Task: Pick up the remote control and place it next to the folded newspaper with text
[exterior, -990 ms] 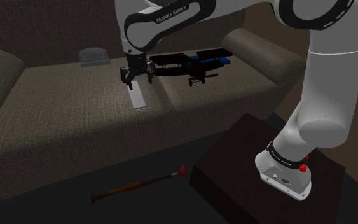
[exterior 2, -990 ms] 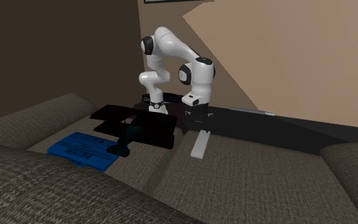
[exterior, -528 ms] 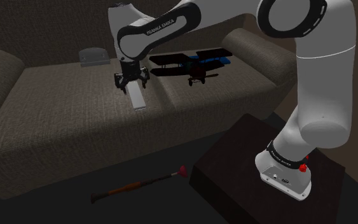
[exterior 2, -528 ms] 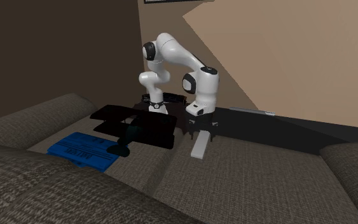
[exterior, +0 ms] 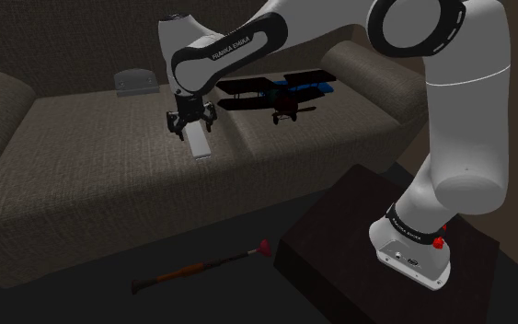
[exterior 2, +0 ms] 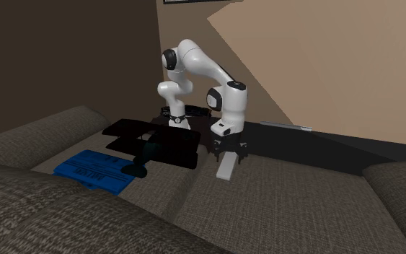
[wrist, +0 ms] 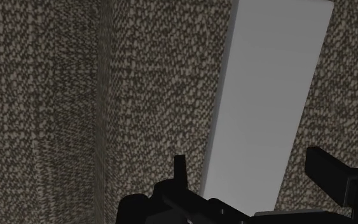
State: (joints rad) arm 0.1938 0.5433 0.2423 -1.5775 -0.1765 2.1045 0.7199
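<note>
The remote control is a plain pale grey slab lying flat on the dark sofa seat, close to the seam between two cushions. My black gripper hangs low over its far end, open. In the wrist view the two fingers stand apart on either side of the remote without clasping it. From the second exterior view the gripper sits just above the remote. The folded newspaper is blue with text and lies on the neighbouring cushion, partly under a toy biplane.
A dark toy biplane stands on the seat beside the remote, over the blue newspaper. A small grey object lies by the sofa back. A stick with a red end lies on the floor near the stand.
The gripper has come down toward the remote and shifted slightly to the shoulder view's left, staying open. The remote has not moved.
</note>
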